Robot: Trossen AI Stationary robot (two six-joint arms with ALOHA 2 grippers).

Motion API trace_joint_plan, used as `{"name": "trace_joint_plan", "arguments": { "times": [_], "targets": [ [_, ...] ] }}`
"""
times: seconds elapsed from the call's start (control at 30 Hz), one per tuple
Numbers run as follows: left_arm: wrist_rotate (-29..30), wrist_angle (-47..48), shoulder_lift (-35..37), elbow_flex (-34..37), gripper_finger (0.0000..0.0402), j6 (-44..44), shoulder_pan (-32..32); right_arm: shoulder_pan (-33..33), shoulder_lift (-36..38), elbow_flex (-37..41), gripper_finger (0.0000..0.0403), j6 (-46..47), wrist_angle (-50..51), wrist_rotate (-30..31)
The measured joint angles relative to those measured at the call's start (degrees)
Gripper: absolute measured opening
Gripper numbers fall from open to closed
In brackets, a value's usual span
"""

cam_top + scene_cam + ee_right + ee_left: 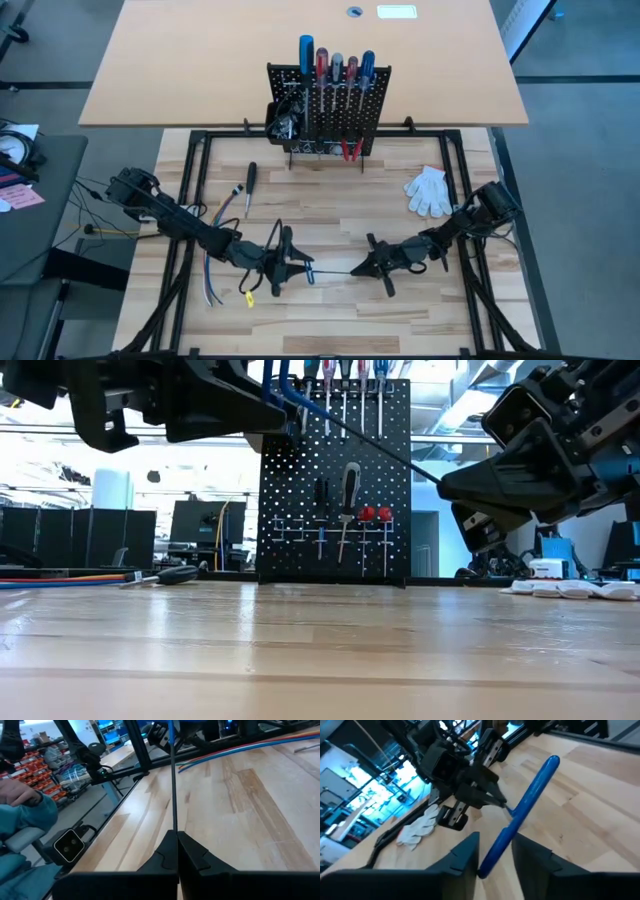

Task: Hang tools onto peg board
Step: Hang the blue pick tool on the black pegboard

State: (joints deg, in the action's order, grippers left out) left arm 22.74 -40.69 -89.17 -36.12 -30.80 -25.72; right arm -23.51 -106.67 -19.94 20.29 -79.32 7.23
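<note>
Mid-handover at lower centre of the high view: the right gripper (pixel 372 266) is clamped on the shaft of the blue-handled hex key, whose handle sits between the left gripper's (pixel 296 266) parted fingers, so next comes carrying it to the peg board (pixel 328 105).

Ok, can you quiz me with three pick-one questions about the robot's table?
1. Where is the white glove?
A. on the floor
B. on the table, at its right side
C. in a bucket

2. What colour is the handle of the hex key held up in the air?
A. green
B. yellow
C. blue

3. What is the right claw doing?
A. shut on the hex key's thin metal shaft
B. standing wide open
C. shut on nothing

Answers:
1 B, the high view shows the glove lying on the wood there.
2 C, the left wrist view shows a bright blue handle.
3 A, the right wrist view shows the shaft coming out of the shut claw.
</note>
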Motion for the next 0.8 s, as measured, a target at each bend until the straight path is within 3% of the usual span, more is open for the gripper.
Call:
{"name": "trace_joint_plan", "arguments": {
  "times": [0.27, 0.43, 0.5, 0.6, 0.7, 0.8],
  "targets": [
    [-1.7, -0.2, 0.0, 0.0, 0.0018, 3.4, -0.2, 0.1, 0.0, 0.0, 0.0, 0.0, 0.0, 0.2],
    [-1.0, 3.6, 1.8, -0.3, 0.0011, 11.9, -0.6, 1.8, 2.6, 1.7, 0.0028, -1.4, 0.7, 2.4],
    [1.1, 9.0, 3.9, -1.4, 0.0008, 14.5, -1.1, 2.9, 5.7, 3.7, 0.0047, -0.2, 3.3, 3.3],
    [9.1, 22.1, 7.0, -5.5, 0.0005, 17.9, -1.5, 4.5, 12.6, 7.5, 0.0072, 0.7, 8.8, 3.4],
    [18.2, 37.2, 9.0, -12.1, 0.0005, 21.7, -0.6, 6.0, 20.8, 10.8, 0.0081, 1.1, 14.2, 3.4],
    [20.8, 51.7, 8.9, -21.0, 0.0004, 25.2, 2.1, 6.9, 28.1, 12.4, 0.0081, 1.2, 20.0, 3.4]
  ]
}}
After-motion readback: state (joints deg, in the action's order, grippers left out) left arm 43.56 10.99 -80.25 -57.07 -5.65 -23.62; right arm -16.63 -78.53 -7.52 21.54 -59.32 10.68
